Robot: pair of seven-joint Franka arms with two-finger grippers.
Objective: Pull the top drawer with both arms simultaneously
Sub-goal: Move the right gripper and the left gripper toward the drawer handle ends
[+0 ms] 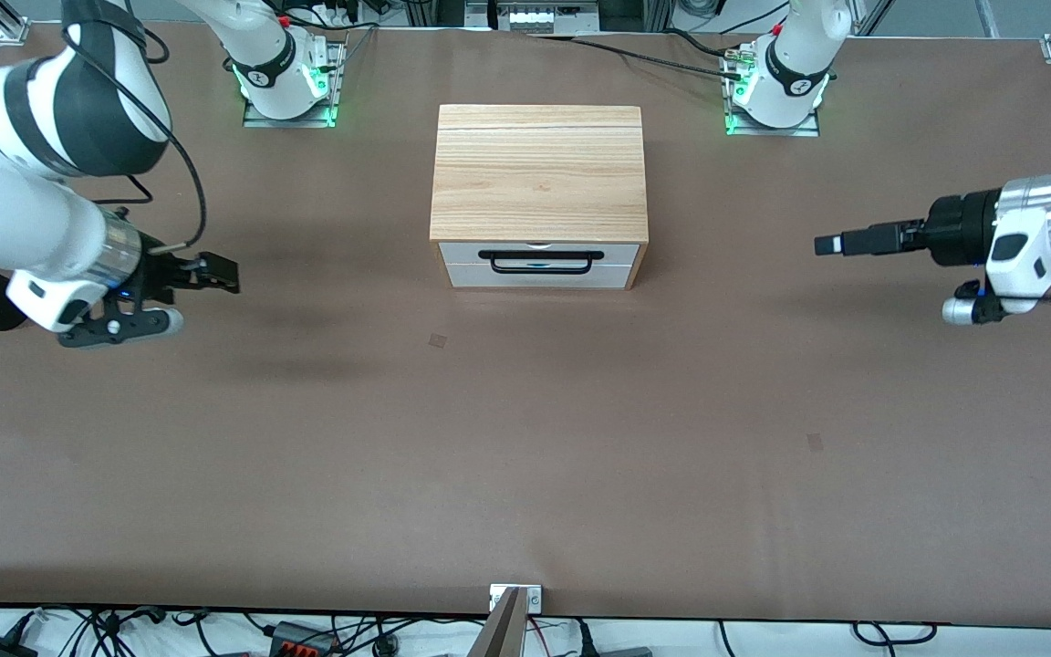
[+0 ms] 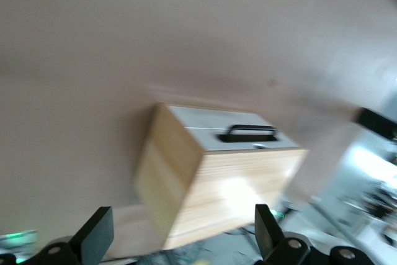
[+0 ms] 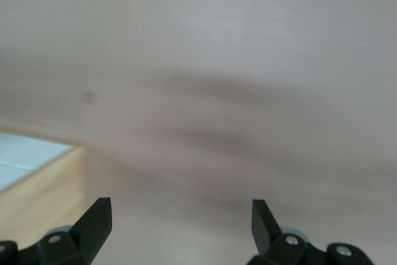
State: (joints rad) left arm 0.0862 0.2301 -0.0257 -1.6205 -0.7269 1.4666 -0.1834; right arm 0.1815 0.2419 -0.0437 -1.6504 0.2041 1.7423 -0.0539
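Your left gripper hangs with its fingers spread and empty over bare table toward the left arm's end, well apart from the wooden box. Your right gripper is likewise spread and empty, over the table toward the right arm's end. Neither touches anything; both arms have yet to reach the work.

You find the top drawer closed, its white front flush in the box at mid-table, facing the front camera, with the black bar handle across it. Whatever it holds is hidden.

Watch the approach: both grippers must share one handle, so crowding could make them collide. If one arm pulls harder or sooner, the drawer may jam, or the whole box may slide toward the front camera.
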